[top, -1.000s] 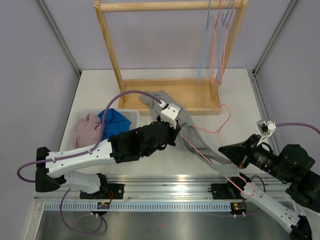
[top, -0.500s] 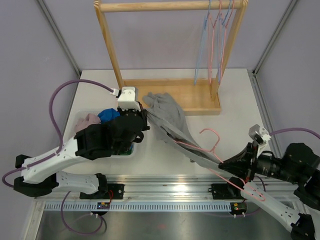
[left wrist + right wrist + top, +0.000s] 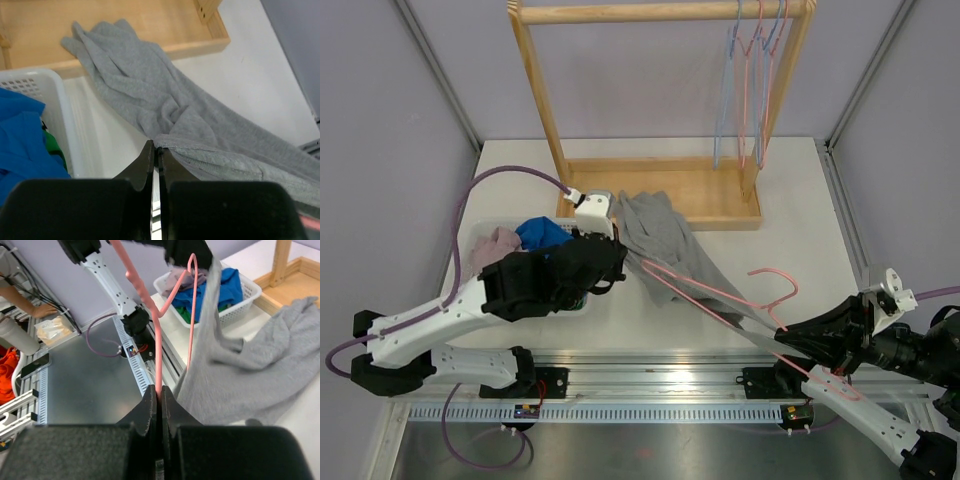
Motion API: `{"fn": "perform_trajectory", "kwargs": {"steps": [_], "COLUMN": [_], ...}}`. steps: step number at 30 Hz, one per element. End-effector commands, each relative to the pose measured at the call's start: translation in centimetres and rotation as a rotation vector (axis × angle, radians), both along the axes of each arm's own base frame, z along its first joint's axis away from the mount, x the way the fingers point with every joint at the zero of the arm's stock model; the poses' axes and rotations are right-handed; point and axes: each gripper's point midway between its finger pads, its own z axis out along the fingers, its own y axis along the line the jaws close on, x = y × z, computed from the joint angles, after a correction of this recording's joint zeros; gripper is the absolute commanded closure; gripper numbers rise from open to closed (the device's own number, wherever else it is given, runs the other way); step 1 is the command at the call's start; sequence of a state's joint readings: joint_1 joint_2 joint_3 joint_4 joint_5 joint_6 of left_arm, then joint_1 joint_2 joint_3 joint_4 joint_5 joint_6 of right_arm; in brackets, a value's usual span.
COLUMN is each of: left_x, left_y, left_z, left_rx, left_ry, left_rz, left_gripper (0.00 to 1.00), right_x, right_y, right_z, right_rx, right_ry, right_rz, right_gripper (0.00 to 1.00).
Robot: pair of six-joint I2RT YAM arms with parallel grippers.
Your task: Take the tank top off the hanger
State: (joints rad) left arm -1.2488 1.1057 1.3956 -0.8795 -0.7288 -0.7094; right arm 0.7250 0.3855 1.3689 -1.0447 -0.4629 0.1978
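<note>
The grey tank top (image 3: 665, 240) lies stretched across the table from the wooden rack base toward the front right. It also shows in the left wrist view (image 3: 165, 105) and the right wrist view (image 3: 250, 370). My left gripper (image 3: 618, 258) is shut on a grey hem of the tank top (image 3: 165, 141). The pink hanger (image 3: 720, 292) runs through the cloth, its hook up near the right. My right gripper (image 3: 788, 340) is shut on the hanger's pink wire (image 3: 158, 350), held above the table's front edge.
A white basket (image 3: 582, 231) with blue, green and pink clothes stands at the left. A wooden rack (image 3: 650, 190) at the back holds several pink and blue hangers (image 3: 750, 80). The metal rail (image 3: 650, 375) runs along the front edge.
My right gripper has pulled the pink hanger toward the front right and lifted its hook. My left gripper, still holding the tank top, has shifted left. The cloth is more stretched.
</note>
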Motion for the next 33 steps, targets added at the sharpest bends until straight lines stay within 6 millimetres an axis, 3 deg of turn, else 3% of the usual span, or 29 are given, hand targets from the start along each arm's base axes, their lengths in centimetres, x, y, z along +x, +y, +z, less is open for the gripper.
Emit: {"fn": "perform_trajectory", "kwargs": {"steps": [1,3,7,9,11,12,13,15,18,22,25,26,28,29,31,33], "left_x": [-1.3,-2.2,-3.4,-4.1,-5.3,-6.2,-7.1,-8.6,-10.9,-12.3,-10.7,-9.4,-8.3,-7.3,-6.5,-6.7], "left_y": [-2.3,-2.8,-2.5,-3.1,-3.6,-5.2,-5.7,-7.4,-9.3,-10.1,-8.6,-6.7,-5.1,-2.9,-1.2,-1.6], "left_z": [-3.8,-7.4,-12.0,-12.1,-13.7,-12.4,-13.5,-12.6,-12.7,-15.2,-17.5,-19.1,-19.4,-20.2,-20.5,-20.2], "left_rx": [-0.011,0.017,-0.006,-0.081,-0.082,-0.166,-0.164,-0.227,-0.241,-0.127,-0.044,0.048,0.068,0.145,0.170,0.157], "left_ry": [0.101,0.154,0.219,0.231,0.241,0.237,0.244,0.239,0.247,0.274,0.312,0.307,0.315,0.291,0.287,0.283], "left_rz": [-0.089,-0.093,-0.086,-0.118,-0.191,-0.275,-0.331,-0.443,-0.587,-0.611,-0.455,-0.349,-0.212,-0.124,-0.032,-0.064], "left_gripper": [1.00,1.00,1.00,1.00,1.00,1.00,1.00,1.00,1.00,1.00,1.00,1.00,1.00,1.00,1.00,1.00], "right_x": [-1.7,-2.5,-2.3,-1.3,-0.3,-0.1,0.9,1.2,2.3,4.0,7.2,8.9,11.2,13.4,14.9,14.9], "right_y": [0.6,0.1,-1.0,-1.2,-0.7,-0.5,0.5,1.0,2.0,2.2,2.6,2.3,1.9,1.4,1.2,1.2], "right_z": [3.8,5.2,7.5,7.9,8.1,8.3,8.3,8.6,9.3,10.2,10.5,10.6,10.4,10.1,9.6,9.5], "right_rx": [0.126,0.174,0.253,0.275,0.324,0.364,0.407,0.501,0.669,0.836,0.783,0.774,0.701,0.663,0.581,0.623], "right_ry": [-0.149,-0.214,-0.324,-0.327,-0.327,-0.306,-0.319,-0.308,-0.375,-0.508,-0.538,-0.515,-0.442,-0.388,-0.379,-0.440], "right_rz": [0.107,0.120,0.060,-0.001,-0.020,-0.021,-0.018,-0.001,0.027,-0.004,-0.138,-0.220,-0.338,-0.448,-0.523,-0.521], "right_gripper": [1.00,1.00,1.00,1.00,1.00,1.00,1.00,1.00,1.00,1.00,1.00,1.00,1.00,1.00,1.00,1.00]}}
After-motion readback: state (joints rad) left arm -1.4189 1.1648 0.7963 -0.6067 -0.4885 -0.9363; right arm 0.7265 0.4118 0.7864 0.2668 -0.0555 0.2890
